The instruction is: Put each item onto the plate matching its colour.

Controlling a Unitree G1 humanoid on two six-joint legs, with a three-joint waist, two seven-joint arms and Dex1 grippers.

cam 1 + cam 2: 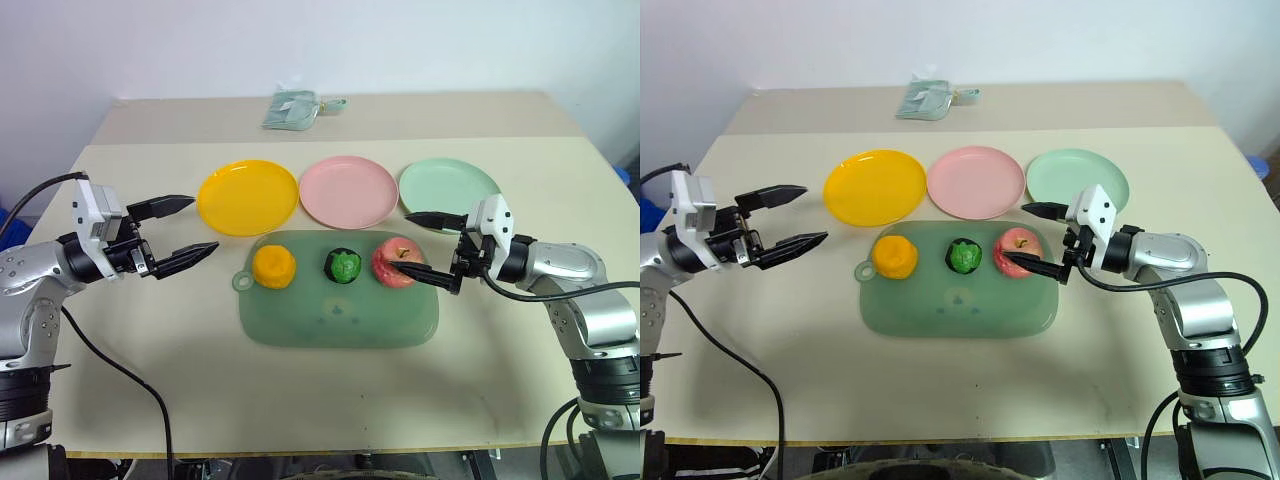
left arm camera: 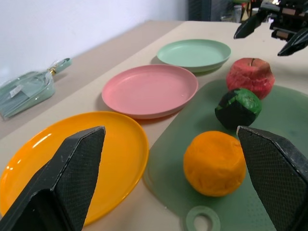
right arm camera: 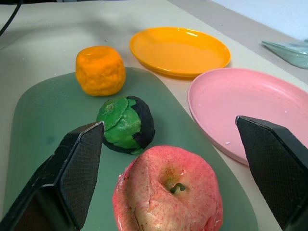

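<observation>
Three toy fruits sit in a row on a pale green mat [image 1: 338,315]: a lumpy orange one [image 1: 273,266], a round green-and-black one [image 1: 342,265] and a pinkish-red apple [image 1: 392,258]. Behind the mat lie a yellow-orange plate [image 1: 247,196], a pink plate [image 1: 348,189] and a light green plate [image 1: 449,186], all bare. My right gripper [image 1: 403,241] is open at the apple's right side, its fingers above the fruit and clear of it. My left gripper [image 1: 204,224] is open above the table, left of the orange fruit and apart from it.
A pale green pouch [image 1: 292,108] lies at the back of the table, behind the plates. The mat has a handle hole [image 1: 243,281] at its left end. Bare tabletop spreads in front of the mat and to both sides.
</observation>
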